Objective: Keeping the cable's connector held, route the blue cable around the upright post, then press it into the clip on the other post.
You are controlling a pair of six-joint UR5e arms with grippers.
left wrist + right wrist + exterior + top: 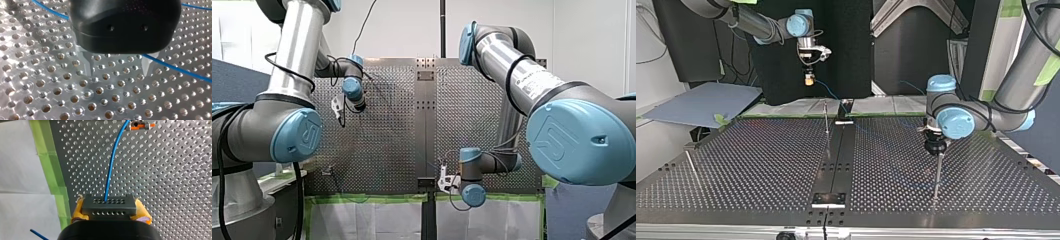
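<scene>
Two arms share one blue cable over a perforated table

Silver-grey and drilled with even rows of holes, the table fills the lower half of the top view, split down the middle by a dark strip. Green tape edges it along the bottom of the front view, with white sheets below the tape. White walls close the room at the top of the front view. In the top view a black backdrop fills the upper centre and a grey-blue board lies at centre left.

The count: two arms, two grippers, one cable, one connector, one orange and metal clip and three thin rods.

The right gripper hangs high at the upper centre-left of the top view, well above the table. Its yellow pads pinch the dark connector block by its sides. The cable leaves the connector's face, curves away ahead of the gripper and passes just beside the clip; contact cannot be told. In the top view it slants down toward the upright post at upper centre.

The left gripper, black, sits low at the top view's centre right, directly over a second post. Its two metal fingers are spread with nothing seen between them, tips close to the holes. The cable crosses the table beneath it, in front of one finger.

The third rod slants at the top view's lower left.
</scene>
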